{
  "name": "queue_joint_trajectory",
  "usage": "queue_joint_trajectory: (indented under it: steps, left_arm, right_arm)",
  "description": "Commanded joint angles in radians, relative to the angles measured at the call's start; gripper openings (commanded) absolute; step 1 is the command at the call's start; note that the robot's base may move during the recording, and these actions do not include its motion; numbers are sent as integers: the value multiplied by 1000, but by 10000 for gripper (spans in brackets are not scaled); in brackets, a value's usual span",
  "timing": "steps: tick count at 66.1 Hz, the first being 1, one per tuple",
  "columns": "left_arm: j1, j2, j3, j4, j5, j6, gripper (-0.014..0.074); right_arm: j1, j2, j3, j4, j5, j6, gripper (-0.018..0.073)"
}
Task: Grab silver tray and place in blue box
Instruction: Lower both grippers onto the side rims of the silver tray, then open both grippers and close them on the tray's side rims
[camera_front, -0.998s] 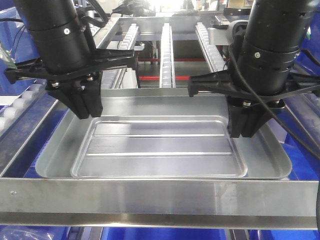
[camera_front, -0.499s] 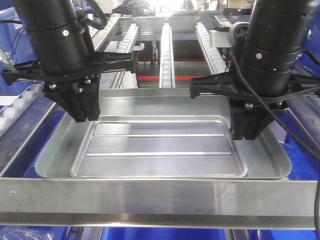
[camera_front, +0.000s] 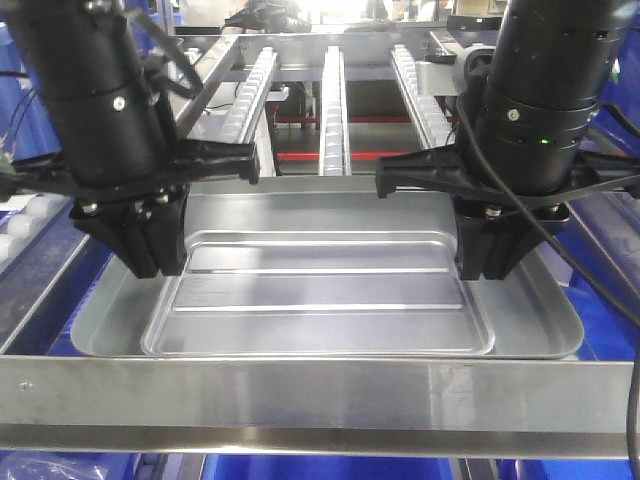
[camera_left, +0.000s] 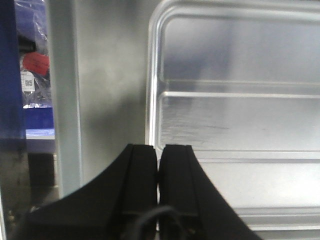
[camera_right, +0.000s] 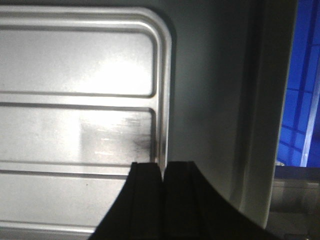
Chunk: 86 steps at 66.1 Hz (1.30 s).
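Two arms are down in the silver tray (camera_front: 320, 290) at once, so it all comes down to how they sit along its long axis. The tray lies flat on the metal frame with its long side running left to right across the front view. It's just behind the front rail (camera_front: 320, 395) and in front of the roller tracks (camera_front: 333, 110).

The left gripper (camera_front: 155, 262) stands at the left short end of the recessed panel and the right gripper (camera_front: 490, 268) at the right short end. So each arm is nearest its own end and neither one is better placed. Pretty symmetric tbh.

Both wrist views show the jaws narrow, fingers nearly together with only a thin slit between. In each view the panel's raised edge runs straight into that slit. Whether that lip is truly pinched I can't tell, the tips hide it.

Blue box (camera_front: 330, 466): blue plastic shows under the front rail and past both ends of the tray, so I reckon it sits below. If so, the lift needs both ends rising level. One end lagging would tilt the tray along that long axis and could slip it out of such a thin pinch.
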<state>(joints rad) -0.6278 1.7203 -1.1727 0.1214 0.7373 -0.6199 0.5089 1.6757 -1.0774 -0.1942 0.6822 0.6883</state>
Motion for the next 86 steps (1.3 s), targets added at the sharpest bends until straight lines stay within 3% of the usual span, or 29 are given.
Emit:
queue_joint_trajectory:
  steps: [1,9,19,33,86]
  left_arm:
    - [-8,-44,-19,8,-63,-11,-7]
    - [-8,-44,-19,10,-111,-8,-7]
    - [-1,-44,-19,10,-87,-8,11]
    - [1,-44,-19,10,-76,-21,330]
    - [15,13,-19,11,-116,-31,216]
  right_arm:
    - [-3,-41,-32,-14,-29,-1,79]
    - [-3,-41,-32,-14,-26,-1,80]
    - [-13,-41,-32,-14,-27,-1,112]
    - [-25,-41,-32,-14,-36,-1,376]
    - [-38,38,-32,-13,-51,-1,383]
